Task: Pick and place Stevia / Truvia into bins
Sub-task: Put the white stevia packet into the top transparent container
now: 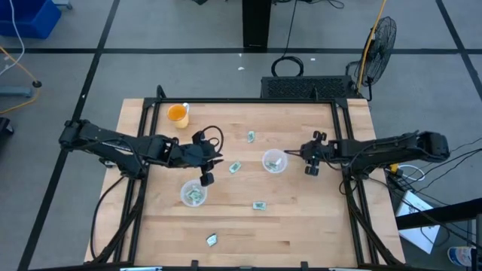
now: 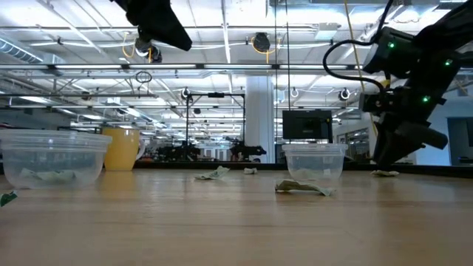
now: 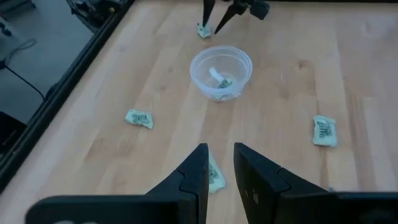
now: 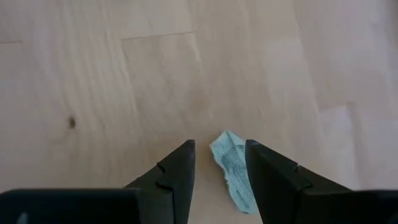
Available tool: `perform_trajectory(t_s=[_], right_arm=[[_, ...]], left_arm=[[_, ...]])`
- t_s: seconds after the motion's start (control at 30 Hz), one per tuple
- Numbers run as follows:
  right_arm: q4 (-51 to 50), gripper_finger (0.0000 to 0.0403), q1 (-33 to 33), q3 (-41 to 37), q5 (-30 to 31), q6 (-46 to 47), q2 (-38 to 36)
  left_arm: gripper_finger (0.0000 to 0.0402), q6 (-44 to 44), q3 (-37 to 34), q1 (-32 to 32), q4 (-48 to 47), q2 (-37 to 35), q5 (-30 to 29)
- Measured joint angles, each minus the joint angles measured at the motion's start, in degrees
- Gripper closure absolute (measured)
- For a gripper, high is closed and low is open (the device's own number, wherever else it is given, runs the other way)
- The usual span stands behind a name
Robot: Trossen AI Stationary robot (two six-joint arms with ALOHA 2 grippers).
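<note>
On the wooden worktop point(image 1: 301, 218), the right gripper point(image 4: 219, 163) straddles a Truvia sachet point(image 4: 231, 169) with narrowly parted fingers, its lower end hidden. The left gripper point(image 3: 221, 163), narrowly open, hovers above another sachet point(image 3: 214, 176) beside the cups point(image 1: 274, 161).

High view looks straight down on the table point(image 1: 301, 226), low view level across it, 2 wrist views close down; all 4 share the tabletop.

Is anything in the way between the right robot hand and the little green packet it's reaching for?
No. The right gripper has its fingers open on either side of the sachet, which lies on bare table. Nothing visible sits between them.
</note>
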Motion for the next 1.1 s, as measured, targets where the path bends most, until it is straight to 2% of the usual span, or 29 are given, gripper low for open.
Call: perform_trajectory(t_s=[0.4,0.57,0.87,0.97,1.1], right_arm=[[0.28,0.0271,-4.73,0.02,-1.22,0.31,0.38],[0.88,0.0271,-6.49,0.02,-5.55,-0.45,1.9],[1.99,0.0273,-9.5,0.13,-5.6,-0.32,4.93],[2.12,0.0292,-9.99,0.15,-5.6,-0.12,5.31],[2.12,0.0342,-10.42,0.13,-5.61,-0.03,5.4]], left_arm=[[0.0321,3.76,0.0,0.0,0.21,0.0,-0.02],[0.0321,4.64,-0.02,0.0,0.21,0.0,-0.04],[0.0321,4.63,-0.02,0.0,0.19,0.0,-0.02],[0.0321,4.63,-0.02,0.0,0.19,0.0,-0.02],[0.0321,4.61,-0.02,0.0,0.18,0.0,-0.02]])
